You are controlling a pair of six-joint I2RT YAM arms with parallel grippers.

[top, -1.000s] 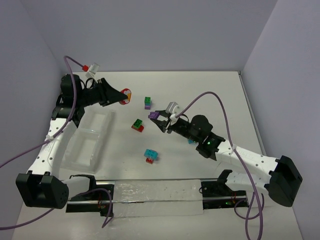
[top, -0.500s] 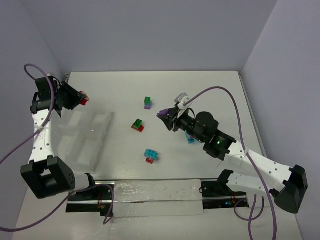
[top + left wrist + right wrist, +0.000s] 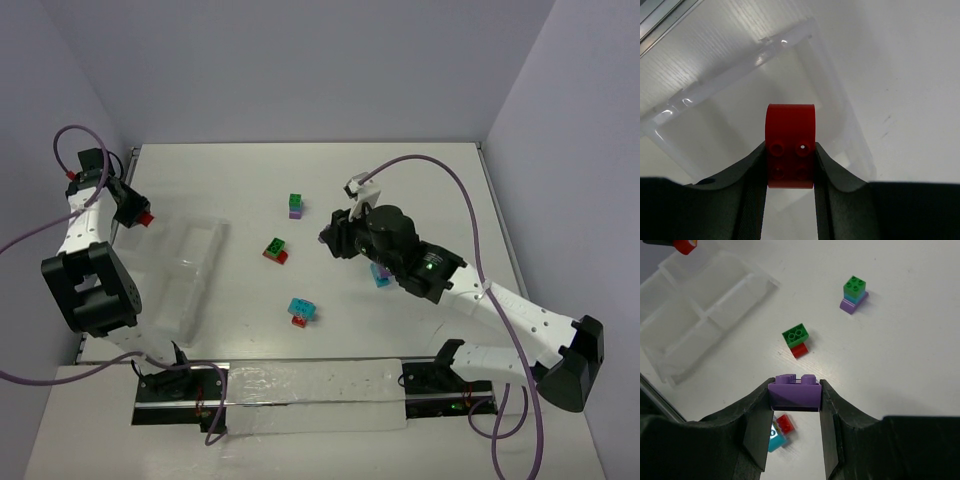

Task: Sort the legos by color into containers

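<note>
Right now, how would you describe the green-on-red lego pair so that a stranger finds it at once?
On the white table, look to the right of the clear tray. The green-on-red pair lies near the middle, between a farther stack and a nearer one. Only it has green on red: the farther stack is green over purple, the nearer one cyan over red.

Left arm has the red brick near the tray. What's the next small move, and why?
Probably ease the left gripper down toward the clear tray, then release. Its wrist view shows the red brick clamped in its jaws, lined up over a compartment but not yet inside.
</note>
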